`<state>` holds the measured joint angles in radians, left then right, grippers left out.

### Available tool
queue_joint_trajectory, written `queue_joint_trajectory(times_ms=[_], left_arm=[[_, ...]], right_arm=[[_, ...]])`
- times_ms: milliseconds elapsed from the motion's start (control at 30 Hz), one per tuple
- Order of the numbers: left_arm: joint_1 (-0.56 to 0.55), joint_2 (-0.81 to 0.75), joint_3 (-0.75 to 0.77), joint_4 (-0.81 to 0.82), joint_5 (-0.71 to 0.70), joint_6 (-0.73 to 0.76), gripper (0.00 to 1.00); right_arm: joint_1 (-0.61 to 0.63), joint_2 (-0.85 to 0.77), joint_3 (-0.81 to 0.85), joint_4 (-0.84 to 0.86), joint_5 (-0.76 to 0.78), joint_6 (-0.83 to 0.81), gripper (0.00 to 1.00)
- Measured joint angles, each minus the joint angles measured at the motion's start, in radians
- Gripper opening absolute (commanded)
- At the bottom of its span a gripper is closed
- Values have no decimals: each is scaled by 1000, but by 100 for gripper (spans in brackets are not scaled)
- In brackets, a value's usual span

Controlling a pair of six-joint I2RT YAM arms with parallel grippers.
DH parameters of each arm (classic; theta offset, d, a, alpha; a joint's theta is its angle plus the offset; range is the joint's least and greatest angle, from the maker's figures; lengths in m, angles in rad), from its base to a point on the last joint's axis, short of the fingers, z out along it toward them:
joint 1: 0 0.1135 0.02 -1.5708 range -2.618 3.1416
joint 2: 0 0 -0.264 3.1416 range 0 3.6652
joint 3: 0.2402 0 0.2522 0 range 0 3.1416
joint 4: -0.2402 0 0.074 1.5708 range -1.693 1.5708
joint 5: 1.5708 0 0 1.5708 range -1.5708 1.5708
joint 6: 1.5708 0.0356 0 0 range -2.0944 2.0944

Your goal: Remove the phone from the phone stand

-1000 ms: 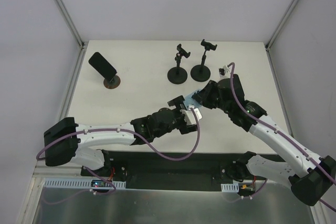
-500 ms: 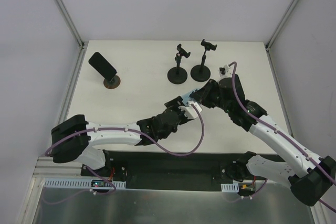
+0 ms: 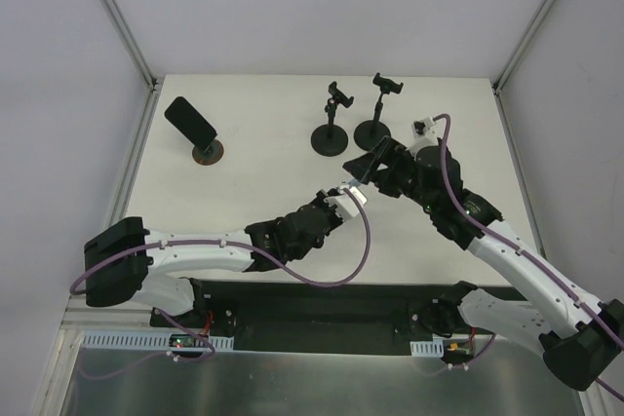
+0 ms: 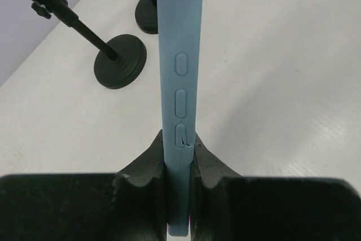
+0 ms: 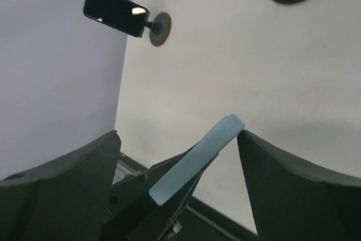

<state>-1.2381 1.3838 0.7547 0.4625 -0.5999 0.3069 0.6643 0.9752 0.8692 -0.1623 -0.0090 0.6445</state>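
My left gripper (image 4: 179,156) is shut on the lower end of a phone in a light blue case (image 4: 180,83), held edge-on above the table. From above, that phone (image 3: 354,185) sits at mid-table between the two grippers. My right gripper (image 5: 178,134) stands open around the phone's (image 5: 194,159) free end, its right finger (image 5: 293,184) close to the tip. A black phone (image 3: 190,121) rests in its stand (image 3: 207,152) at the far left, also seen from the right wrist (image 5: 115,11).
Two empty black stands with round bases (image 3: 330,139) (image 3: 372,133) stand at the back middle, just beyond my right gripper (image 3: 375,165). One base (image 4: 119,60) lies ahead-left of the held phone. White walls enclose the table.
My left gripper closed on the blue phone. My right gripper opened, let go of it and drew slightly back towards the empty stands.
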Motion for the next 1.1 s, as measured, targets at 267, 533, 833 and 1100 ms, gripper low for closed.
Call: queue_joint_trajectory(times_ms=[267,533,833,1100], left_arm=[[16,-127,-3,-123,112,-239,0],[143,-282,-99,-164,332,-518,0],[272,-357,-196,-117,528,-769,0],[291,-359,-214,-69,618,-858,0]], right_arm=[[-1,-107,0,98,20,-196,96],[-1,-150,-47,203,-4,-330,96],[50,-55,-59,248,-68,-370,96],[163,54,-59,262,-40,-375,96]])
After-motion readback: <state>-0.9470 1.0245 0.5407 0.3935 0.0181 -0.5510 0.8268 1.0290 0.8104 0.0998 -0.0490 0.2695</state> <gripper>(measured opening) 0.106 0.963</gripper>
